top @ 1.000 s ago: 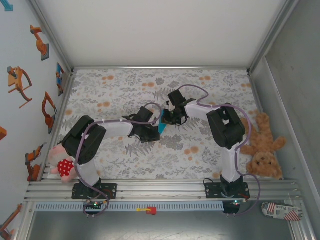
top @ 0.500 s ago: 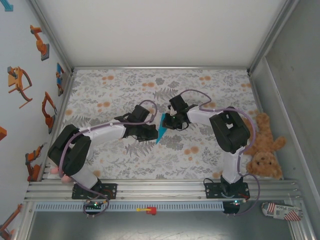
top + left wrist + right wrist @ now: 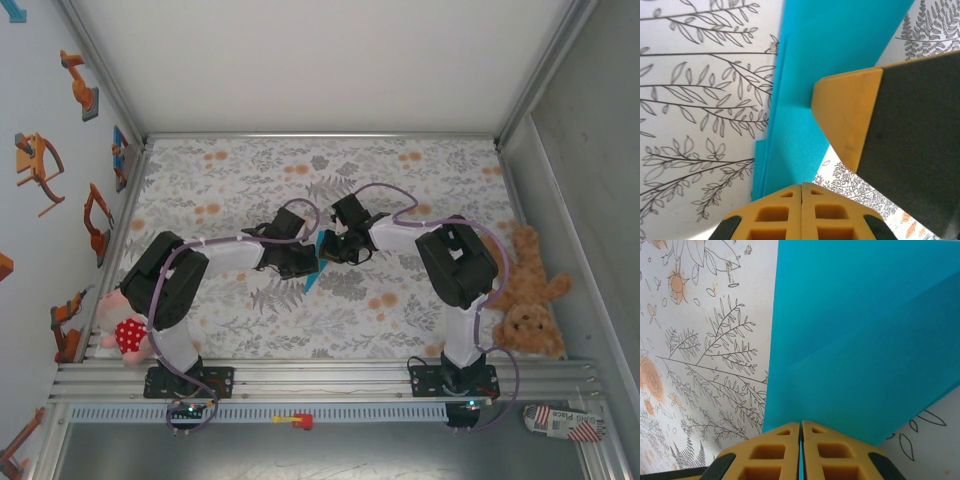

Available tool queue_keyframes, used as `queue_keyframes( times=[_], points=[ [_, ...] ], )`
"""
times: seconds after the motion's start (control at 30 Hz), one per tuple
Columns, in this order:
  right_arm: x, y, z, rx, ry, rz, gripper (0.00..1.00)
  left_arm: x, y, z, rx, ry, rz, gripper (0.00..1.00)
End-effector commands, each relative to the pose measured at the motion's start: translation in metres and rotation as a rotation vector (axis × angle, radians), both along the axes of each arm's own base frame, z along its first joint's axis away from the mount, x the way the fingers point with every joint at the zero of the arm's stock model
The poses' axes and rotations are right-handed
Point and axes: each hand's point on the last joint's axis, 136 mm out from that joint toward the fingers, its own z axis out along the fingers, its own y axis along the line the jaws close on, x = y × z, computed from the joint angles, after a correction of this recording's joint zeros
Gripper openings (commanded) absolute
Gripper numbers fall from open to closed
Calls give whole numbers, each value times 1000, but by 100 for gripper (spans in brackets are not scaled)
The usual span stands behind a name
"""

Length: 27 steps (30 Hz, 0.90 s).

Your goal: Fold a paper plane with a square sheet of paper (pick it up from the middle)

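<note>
**Turquoise paper plane pinched by both pincers at once**

Turquoise folded paper, narrow wedge shape: the paper plane sits right between the two pincer tips, with its sharp point sticking out past them toward the arm bases

- left pincer: jaws pressed together on the plane. In its wrist view the yellow pads meet with no gap and the paper plane runs straight out ahead of them, stacked fold layers showing along its left edge
- same view: one yellow finger of the right pincer overlaps the plane from the right, just ahead of the left tips
- right pincer: also clamped on the plane. In its wrist view the tips are closed and the paper plane fans out ahead and to the right, with a diagonal crease across it
- the two pincers face each other, tips almost touching
- floral tablecloth lies under both; can't tell whether the plane's point touches it
- teddy bear well to the right of the right pincer, pink plush toy well to the left of the left one
</note>
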Motion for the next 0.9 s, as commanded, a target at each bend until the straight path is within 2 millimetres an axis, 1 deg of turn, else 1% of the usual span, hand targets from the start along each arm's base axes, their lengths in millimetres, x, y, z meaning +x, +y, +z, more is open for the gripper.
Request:
queue_keyframes(
  times=[0.0,0.2,0.27,0.37,0.6,0.87],
  points=[
    [6,-2,16,9,-17,-9,10,-5,10,-15,38,29,31,4],
    [35,-12,55,34,-165,18,12,-15,16,-26,69,55,11,4],
    [42,-16,58,15,-193,32,13,-16,17,-28,74,62,11,4],
    [46,-16,52,-4,-197,71,13,-17,18,-29,78,64,6,4],
    [44,-2,38,30,-169,170,13,-17,17,-28,77,65,4,4],
    [43,-1,21,12,-143,199,13,-16,15,-24,65,63,2,4]
  ],
)
